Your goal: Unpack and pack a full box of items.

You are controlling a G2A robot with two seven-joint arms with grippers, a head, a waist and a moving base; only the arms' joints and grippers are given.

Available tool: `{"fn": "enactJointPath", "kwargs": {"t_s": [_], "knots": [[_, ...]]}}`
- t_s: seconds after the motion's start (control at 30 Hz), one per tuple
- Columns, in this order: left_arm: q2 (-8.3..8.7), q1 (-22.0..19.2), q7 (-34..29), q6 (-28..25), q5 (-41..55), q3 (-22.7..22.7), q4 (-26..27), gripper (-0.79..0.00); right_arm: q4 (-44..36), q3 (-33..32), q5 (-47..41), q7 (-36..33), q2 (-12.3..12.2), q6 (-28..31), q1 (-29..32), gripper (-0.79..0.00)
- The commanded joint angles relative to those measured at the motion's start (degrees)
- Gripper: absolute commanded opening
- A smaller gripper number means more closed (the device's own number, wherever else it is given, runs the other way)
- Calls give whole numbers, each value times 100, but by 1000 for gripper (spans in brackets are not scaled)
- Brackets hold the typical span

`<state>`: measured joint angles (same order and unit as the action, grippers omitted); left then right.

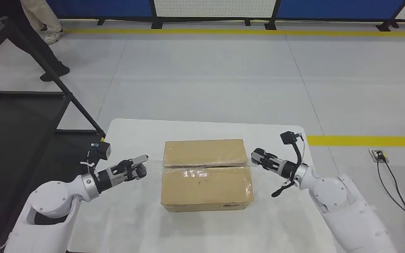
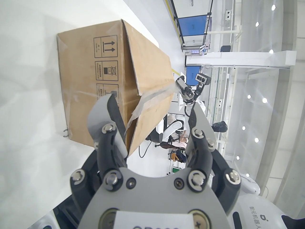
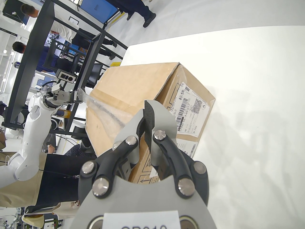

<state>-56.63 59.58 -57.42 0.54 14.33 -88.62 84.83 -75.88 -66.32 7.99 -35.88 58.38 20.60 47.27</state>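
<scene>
**Box sealed on the counter: the tape stage of packing**

Box [image 1: 205,180] sits shut near the middle of the white counter [image 1: 133,133], both top flaps down and meeting along a centre seam. Clear tape [image 1: 202,166] runs the length of that seam. In the left wrist view a strip of it hangs wrinkled and loose off the box's end [image 2: 143,103], so the seal looks unfinished there.

The left gripper [image 1: 140,161] is at one end of the seam with its fingers spread wide, released, the loose strip and the box corner between them [image 2: 152,101]. The right gripper [image 1: 255,155] is at the opposite end, fingers clenched together [image 3: 149,107]. The lifted film leads right up to its tips, so it appears to be pinching the tape end, though the contact itself is hard to make out.

My reading is that the task is near its end: sealing, with the film being laid over the closed flaps. The next move calls for the right gripper to open and let go of the film, and for both grippers to draw back from the box. After that the flaps stay down and the box stays closed.
</scene>
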Motion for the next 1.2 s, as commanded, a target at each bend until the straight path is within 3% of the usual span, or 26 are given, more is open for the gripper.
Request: {"fn": "enactJointPath", "kwargs": {"t_s": [0.0,0.07,0.1,0.17,0.3,0.37,0.43,0.47,0.57,0.6,0.8,0.87,1.17], "knots": [[12,69,55,-20,21,-53,76,-68,27,2,-5,-50,5,2,-17,-579],[24,118,79,-18,35,-99,120,-55,51,-4,0,-86,7,22,-31,-730],[29,136,86,-13,41,-114,135,-43,64,-11,5,-91,8,30,-36,-745],[40,163,133,-7,10,-142,150,-3,81,-22,8,-96,11,53,-43,-683],[56,233,214,-19,11,-185,182,0,93,-39,14,-123,16,50,-46,-594],[65,293,264,-53,65,-246,212,0,103,-67,18,-140,13,33,-38,-462],[74,380,318,-82,121,-316,277,0,112,-118,19,-122,6,12,-10,-394],[80,426,350,-95,134,-359,319,0,103,-150,12,-110,1,7,12,-246],[95,578,427,-137,217,-490,460,0,45,-286,12,-59,-25,-1,98,-151],[100,626,446,-144,236,-533,508,0,16,-336,7,-64,-35,6,127,-74],[115,822,551,-147,362,-634,690,0,-143,-368,46,-269,-48,-21,156,-65],[108,864,641,-166,388,-598,764,0,-135,-350,66,-273,-42,-45,138,0],[33,1128,1557,-539,678,-497,1311,0,-275,-619,236,176,-68,-334,294,0]]}}
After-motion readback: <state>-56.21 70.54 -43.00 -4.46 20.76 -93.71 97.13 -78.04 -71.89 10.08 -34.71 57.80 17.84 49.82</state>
